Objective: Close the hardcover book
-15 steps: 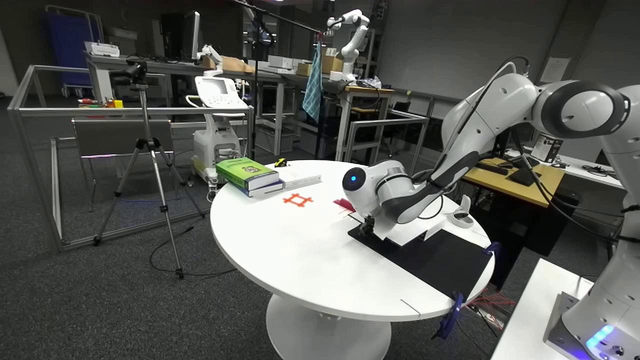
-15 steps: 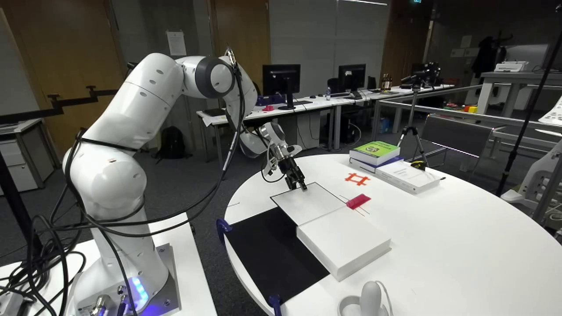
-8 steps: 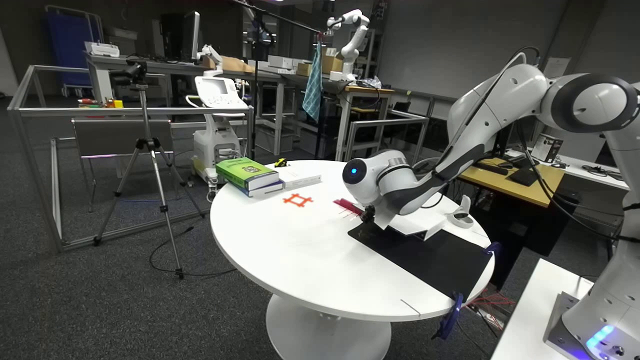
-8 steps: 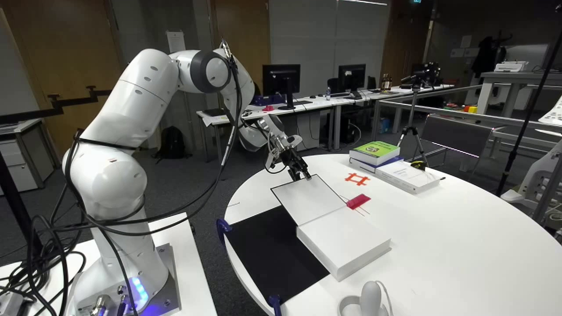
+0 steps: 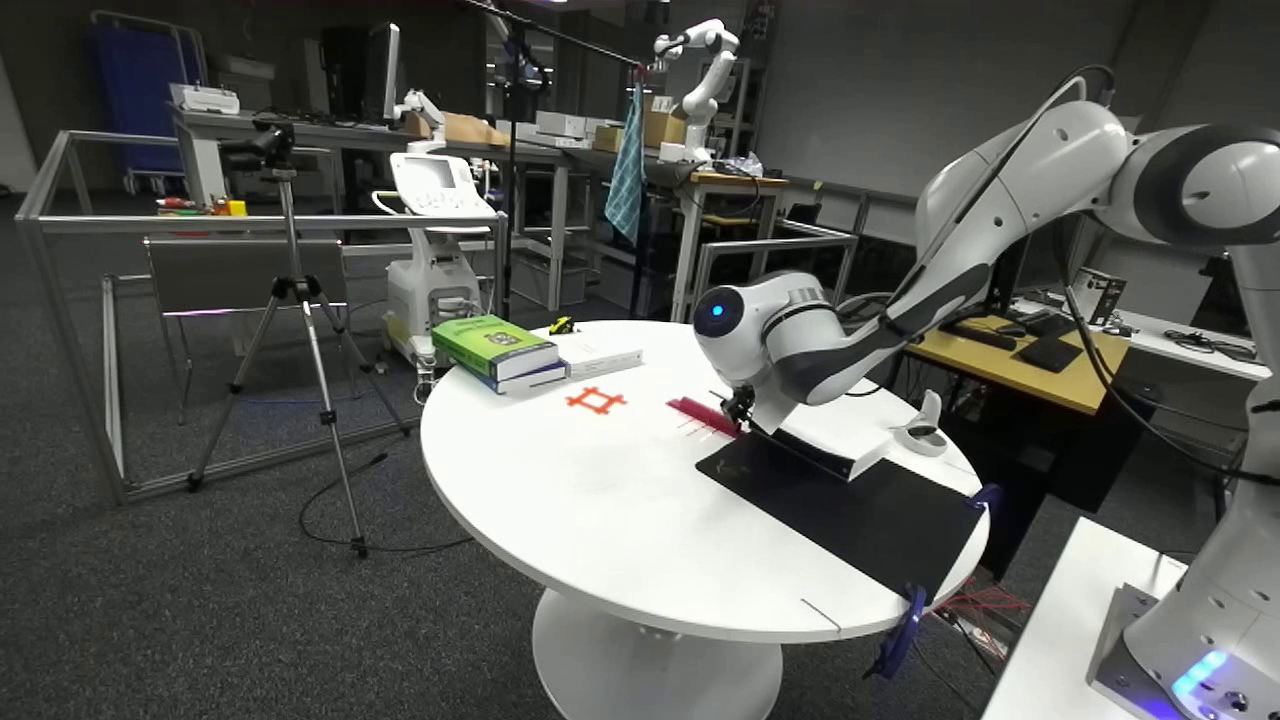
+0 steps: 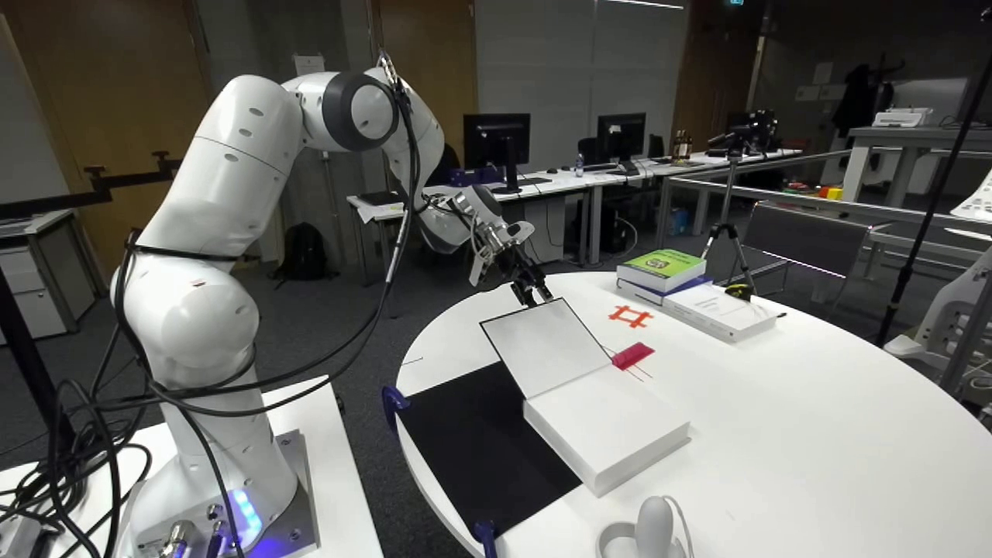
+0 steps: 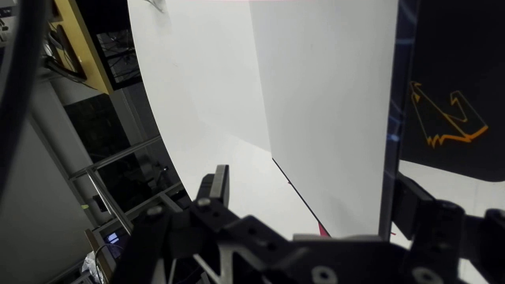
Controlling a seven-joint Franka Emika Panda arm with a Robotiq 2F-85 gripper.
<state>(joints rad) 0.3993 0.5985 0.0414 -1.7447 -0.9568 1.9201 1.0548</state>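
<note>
One hardcover book (image 6: 583,391): cover (image 6: 546,345) was probably stiff, light; wide-spread gripper (image 6: 539,299) straddled its edge (image 7: 396,122) opposite the page block (image 6: 608,422), best grab imo.

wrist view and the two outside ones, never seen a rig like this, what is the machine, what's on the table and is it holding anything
The machine is a white robot arm, jointed a bit like a human one, ending in a black two-fingered hand. Two pictures come from cameras standing outside the robot; the wrist view comes from a camera on its wrist, so it looks close and tilted.

On the round white table are an open hardcover book, a black mat, a stack of books and a white object that looks like a handheld controller.

Nothing is gripped: the hand is open, with the book's cover tipped up between its spread fingers. One finger sits at the cover's dark outer side; whether it touches, I can't be sure.
</note>
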